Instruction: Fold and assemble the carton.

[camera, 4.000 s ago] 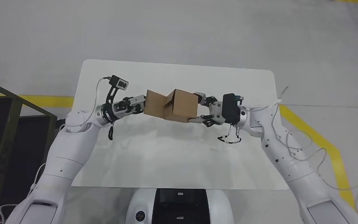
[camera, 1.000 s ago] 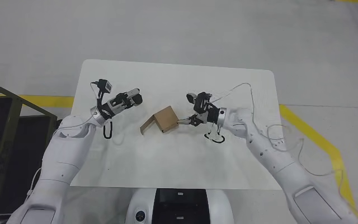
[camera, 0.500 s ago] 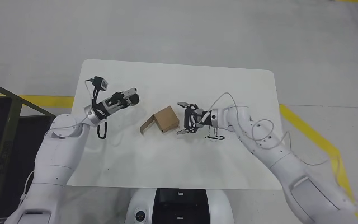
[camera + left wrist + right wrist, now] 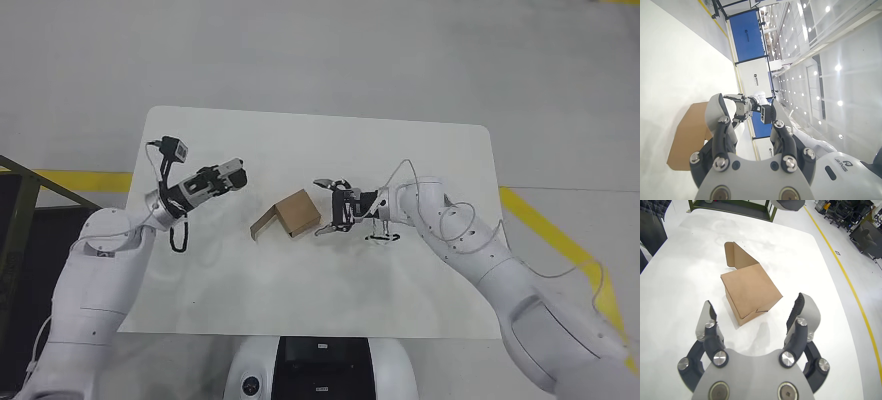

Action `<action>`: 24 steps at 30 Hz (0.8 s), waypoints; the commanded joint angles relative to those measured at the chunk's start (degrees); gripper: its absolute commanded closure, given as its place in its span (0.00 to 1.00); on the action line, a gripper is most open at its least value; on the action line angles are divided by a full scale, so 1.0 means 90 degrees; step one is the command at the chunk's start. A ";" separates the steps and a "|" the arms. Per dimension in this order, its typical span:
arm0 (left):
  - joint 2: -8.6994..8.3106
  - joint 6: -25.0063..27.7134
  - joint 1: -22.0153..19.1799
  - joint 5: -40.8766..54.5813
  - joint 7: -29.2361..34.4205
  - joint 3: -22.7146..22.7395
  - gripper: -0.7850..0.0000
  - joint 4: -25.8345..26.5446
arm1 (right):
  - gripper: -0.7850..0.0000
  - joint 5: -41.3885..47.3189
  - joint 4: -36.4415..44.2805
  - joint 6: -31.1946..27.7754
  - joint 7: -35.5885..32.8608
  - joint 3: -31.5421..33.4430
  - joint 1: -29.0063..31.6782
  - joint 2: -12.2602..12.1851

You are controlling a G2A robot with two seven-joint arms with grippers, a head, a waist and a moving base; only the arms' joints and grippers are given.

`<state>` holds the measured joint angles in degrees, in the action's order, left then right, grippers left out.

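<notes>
Carton [image 4: 296, 213] on tabletop [image 4: 400, 280], one flap open. Right pincer [image 4: 324, 208] just beside carton, fingers apart, empty. Left pincer [image 4: 241, 175] away from carton, also spread.

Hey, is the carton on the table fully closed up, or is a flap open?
Partly open. The carton has its far flap sticking out unfolded, while the end facing the right end effector is tucked shut.

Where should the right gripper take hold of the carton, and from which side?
Grip across the carton's closed body, pinching its two opposite side walls, and come in from the right gripper's side. That end is folded shut, squared, and faces the open fingers. The flap at the far end stands loose and would likely bend.
</notes>
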<state>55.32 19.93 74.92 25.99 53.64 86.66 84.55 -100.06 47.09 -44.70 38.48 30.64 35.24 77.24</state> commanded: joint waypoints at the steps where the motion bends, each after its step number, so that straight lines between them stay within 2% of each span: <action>1: 0.0005 0.0024 0.0017 -0.0011 -0.0001 -0.0024 0.43 0.0135 | 0.00 -0.0001 0.0001 -0.0002 -0.0006 -0.0001 0.0001 0.0000; 6: 0.0007 0.0069 0.0182 0.0017 -0.0086 0.0021 0.33 0.0303 | 0.00 -0.0001 0.0001 -0.0002 -0.0006 -0.0001 0.0001 0.0000; 7: 0.0004 0.0071 0.0224 -0.0023 -0.0133 0.0051 0.28 0.0272 | 0.00 -0.0001 0.0001 -0.0002 -0.0006 -0.0001 0.0001 0.0000; 8: -0.0004 0.0070 0.0258 -0.0110 -0.0204 0.0109 0.21 0.0213 | 0.00 0.0067 0.0009 0.0131 -0.0077 0.0034 0.0084 -0.0003; 9: -0.0007 0.0057 0.0293 -0.0094 -0.0286 0.0166 0.05 0.0152 | 0.00 0.0187 0.0006 0.0228 -0.0136 0.0090 0.0154 -0.0004; 10: -0.0007 0.0014 0.0326 0.0008 -0.0327 0.0215 0.00 0.0078 | 0.00 0.0271 0.0023 0.0239 -0.0189 0.0122 0.0188 0.0000; 16: -0.0053 0.0094 0.0440 -0.0004 -0.0364 0.0604 0.00 -0.0133 | 0.00 0.0351 0.0112 0.0235 -0.0337 0.0134 0.0143 0.0063; 24: -0.0086 0.0101 0.0587 0.0025 -0.0275 0.0865 0.00 -0.0038 | 0.00 0.0225 -0.0215 0.0161 -0.0337 -0.0138 -0.0106 0.0310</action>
<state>54.55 20.89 80.13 26.27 51.14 94.40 84.12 -97.95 45.85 -43.28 35.39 29.68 34.61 79.72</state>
